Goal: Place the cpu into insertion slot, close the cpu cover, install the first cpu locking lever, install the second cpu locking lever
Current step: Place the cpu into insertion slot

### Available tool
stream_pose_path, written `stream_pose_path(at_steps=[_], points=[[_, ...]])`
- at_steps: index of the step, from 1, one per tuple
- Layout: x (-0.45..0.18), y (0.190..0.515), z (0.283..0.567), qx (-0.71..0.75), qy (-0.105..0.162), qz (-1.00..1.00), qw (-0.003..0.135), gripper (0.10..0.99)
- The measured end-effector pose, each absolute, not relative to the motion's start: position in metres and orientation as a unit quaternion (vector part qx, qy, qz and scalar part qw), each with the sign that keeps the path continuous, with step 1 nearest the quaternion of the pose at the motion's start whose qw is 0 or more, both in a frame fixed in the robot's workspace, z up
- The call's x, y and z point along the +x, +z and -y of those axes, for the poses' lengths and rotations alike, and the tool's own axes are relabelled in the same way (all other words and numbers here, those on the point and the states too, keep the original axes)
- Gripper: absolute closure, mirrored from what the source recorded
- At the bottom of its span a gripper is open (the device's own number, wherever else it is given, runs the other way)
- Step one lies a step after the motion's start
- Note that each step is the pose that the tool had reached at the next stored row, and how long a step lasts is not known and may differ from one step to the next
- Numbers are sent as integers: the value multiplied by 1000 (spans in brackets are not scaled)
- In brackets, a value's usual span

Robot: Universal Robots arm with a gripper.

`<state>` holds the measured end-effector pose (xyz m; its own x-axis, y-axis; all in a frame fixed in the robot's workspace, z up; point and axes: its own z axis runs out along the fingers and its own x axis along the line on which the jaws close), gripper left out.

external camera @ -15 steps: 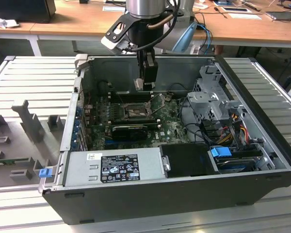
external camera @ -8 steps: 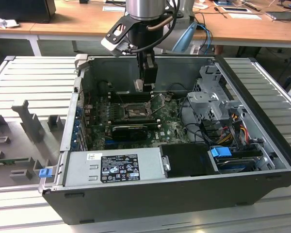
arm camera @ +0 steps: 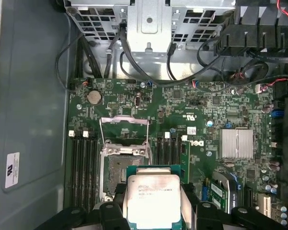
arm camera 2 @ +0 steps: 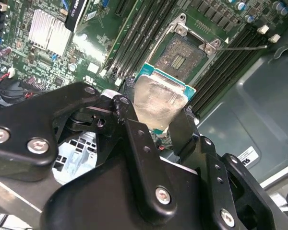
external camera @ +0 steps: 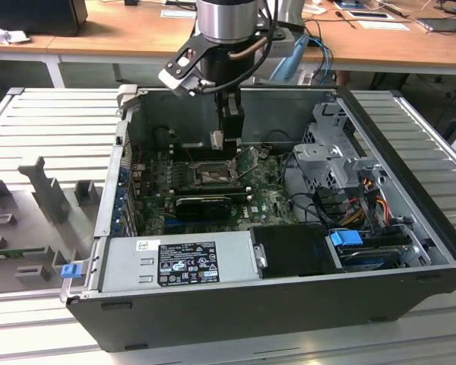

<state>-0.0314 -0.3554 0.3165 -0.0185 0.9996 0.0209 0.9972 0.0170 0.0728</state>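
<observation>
I'm looking down into the open computer case (external camera: 289, 304), which lies on its side on the ribbed metal table (external camera: 53, 129). The arm reaches in from above. The gripper (external camera: 218, 138) hangs over the green motherboard (external camera: 266, 199) towards the back wall of the case.

In the second wrist view the gripper (arm camera 2: 156, 112) is clamped on the cpu (arm camera 2: 158, 101). One black finger (arm camera 2: 134, 139) presses on one edge and the opposite finger on the other, so the claw is mostly open, set to the chip's width. The silvery top faces the camera, with a green rim showing round it.

In the first wrist view the cpu (arm camera: 152, 201) hangs in the air above the board, between the fingers, and its far edge overlaps the near rim of the insertion slot (arm camera: 121, 168). The chip is not seated. The slot's dark centre is bare and I can see it clearly in the second wrist view too (arm camera 2: 185, 53).

The cpu cover (arm camera: 125, 119) is swung up off the slot and stands at the slot's far side, with the board showing through its window. A thin metal lever (arm camera 2: 242, 47) sticks out sideways from the slot's corner, unlatched.

Black memory slots (arm camera: 84, 165) run along both sides of the slot. A ribbed silver heat sink (arm camera: 236, 143) sits well apart from it, and a coin battery (arm camera: 94, 97) lies beyond the raised cover. In the exterior view the long black card (external camera: 205, 204) lies just in front of the slot (external camera: 213, 175), and the grey power supply (external camera: 175, 262) runs along the near wall.
</observation>
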Motion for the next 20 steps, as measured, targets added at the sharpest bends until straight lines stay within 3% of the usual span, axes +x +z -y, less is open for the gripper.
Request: stream_pose_path(at_steps=[20], points=[[-34,274,352,703,33,-711,18,557]])
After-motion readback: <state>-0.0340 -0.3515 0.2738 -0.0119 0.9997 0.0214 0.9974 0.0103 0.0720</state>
